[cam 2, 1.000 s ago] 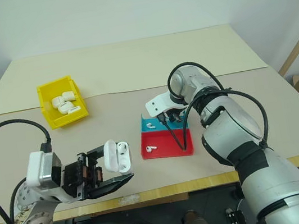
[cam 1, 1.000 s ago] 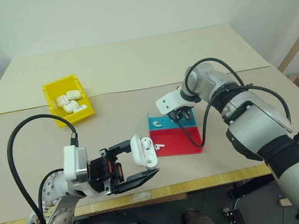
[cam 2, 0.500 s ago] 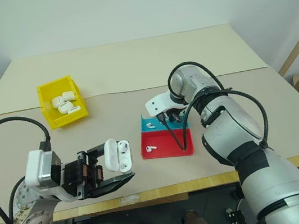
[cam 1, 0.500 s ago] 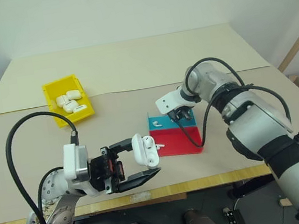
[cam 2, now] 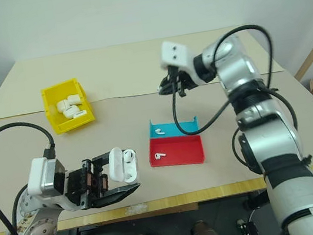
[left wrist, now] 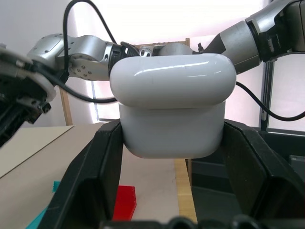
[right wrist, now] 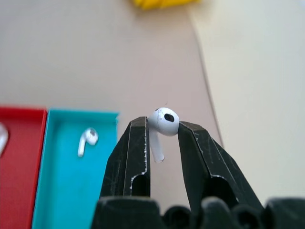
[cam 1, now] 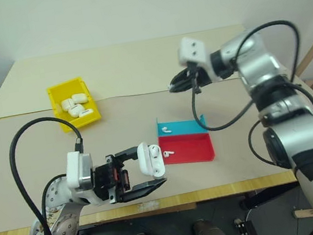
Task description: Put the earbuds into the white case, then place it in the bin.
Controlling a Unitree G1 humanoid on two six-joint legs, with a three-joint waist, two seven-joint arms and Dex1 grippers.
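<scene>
The small glossy white rounded case (cam 2: 122, 165) stands with its flip lid open, one earbud seated inside, above the near edge of the beige tabletop (cam 1: 136, 67). The left gripper (cam 1: 144, 169) is clenched on it, a black finger on each side. The right gripper (right wrist: 162, 143) grasps a tiny white plastic earbud (right wrist: 162, 125) by its head, high over the middle of the tabletop. Two more earbuds lie in the shallow teal-and-red tray (cam 1: 187, 142), one in each half, just beside the case. The bright yellow plastic bin (cam 1: 72, 103), near the left edge, holds several white cases.
</scene>
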